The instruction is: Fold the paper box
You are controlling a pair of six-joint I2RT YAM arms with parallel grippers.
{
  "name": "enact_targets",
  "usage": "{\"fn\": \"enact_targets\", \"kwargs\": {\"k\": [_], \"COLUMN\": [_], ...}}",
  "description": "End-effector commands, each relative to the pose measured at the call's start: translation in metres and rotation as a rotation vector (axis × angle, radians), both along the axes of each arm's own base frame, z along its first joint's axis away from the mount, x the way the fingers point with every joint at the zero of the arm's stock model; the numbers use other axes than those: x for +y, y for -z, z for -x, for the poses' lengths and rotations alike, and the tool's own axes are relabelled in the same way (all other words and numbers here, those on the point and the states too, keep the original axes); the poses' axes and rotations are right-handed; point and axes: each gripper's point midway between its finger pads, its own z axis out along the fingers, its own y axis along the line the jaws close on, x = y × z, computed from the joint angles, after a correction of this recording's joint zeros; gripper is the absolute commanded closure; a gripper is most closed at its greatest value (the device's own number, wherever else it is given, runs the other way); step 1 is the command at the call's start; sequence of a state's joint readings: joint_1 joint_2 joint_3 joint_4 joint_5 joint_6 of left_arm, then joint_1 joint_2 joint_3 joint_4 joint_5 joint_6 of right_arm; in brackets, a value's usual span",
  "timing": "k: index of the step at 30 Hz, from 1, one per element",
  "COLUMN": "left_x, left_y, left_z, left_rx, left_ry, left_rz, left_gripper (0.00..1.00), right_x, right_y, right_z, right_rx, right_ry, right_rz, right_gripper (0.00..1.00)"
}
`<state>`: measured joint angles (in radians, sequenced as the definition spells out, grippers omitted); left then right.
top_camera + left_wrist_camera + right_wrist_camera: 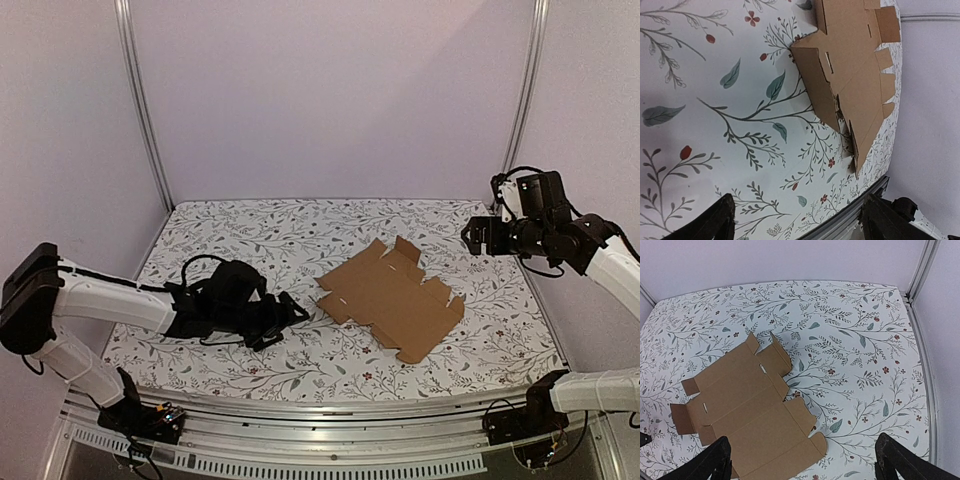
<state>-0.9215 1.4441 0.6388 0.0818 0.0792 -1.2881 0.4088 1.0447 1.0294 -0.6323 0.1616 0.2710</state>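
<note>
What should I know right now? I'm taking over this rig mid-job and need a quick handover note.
Left gripper: open, empty, low near the table, just left of the paper box and not touching it.
Right gripper: open, empty, raised at the right side, well clear of the box.
Paper box: a flat die-cut sheet lying mid-table.
Done: nothing folded yet.
Left: the whole fold, starting with a grip on a flap.
</note>
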Motion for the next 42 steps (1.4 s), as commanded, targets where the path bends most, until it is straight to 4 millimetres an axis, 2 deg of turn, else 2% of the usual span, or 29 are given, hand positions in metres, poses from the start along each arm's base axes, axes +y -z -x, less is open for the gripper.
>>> {"fn": "enact_targets", "kwargs": {"k": [1,6,11,21,31,42], "left_x": [-0.033,-0.056,-0.075,-0.069,-0.051,-0.056], "left_y": [-0.008,0.007,0.018,0.033,0.041,0.048], "left_z": [-0.011,-0.021,-0.029,-0.046,-0.06,-0.074], "left_rx": [0.052,0.118,0.155,0.164,0.164,0.171], "left_ry": [-0.038,-0.05,-0.025,-0.048,-0.084,-0.081], "left_rz": [0.104,0.162,0.134,0.062,0.023,0.041], "left_gripper": [0.14,0.19,0.29,0.37,0.49,0.53], "right_x": [-0.004,-0.01,-0.012,-0.013,-0.013,-0.012], "right_y": [0.004,-0.001,-0.001,0.001,0.002,0.006], "right_z": [0.005,0.009,0.011,0.013,0.013,0.012], "right_rx": [0.018,0.004,0.001,-0.001,-0.004,0.009], "right_ry": [0.003,0.022,0.029,0.031,0.035,0.032], "right_rz": [0.035,0.048,0.044,0.036,0.038,0.039], "right_gripper": [0.01,0.01,0.01,0.01,0.01,0.01]}}
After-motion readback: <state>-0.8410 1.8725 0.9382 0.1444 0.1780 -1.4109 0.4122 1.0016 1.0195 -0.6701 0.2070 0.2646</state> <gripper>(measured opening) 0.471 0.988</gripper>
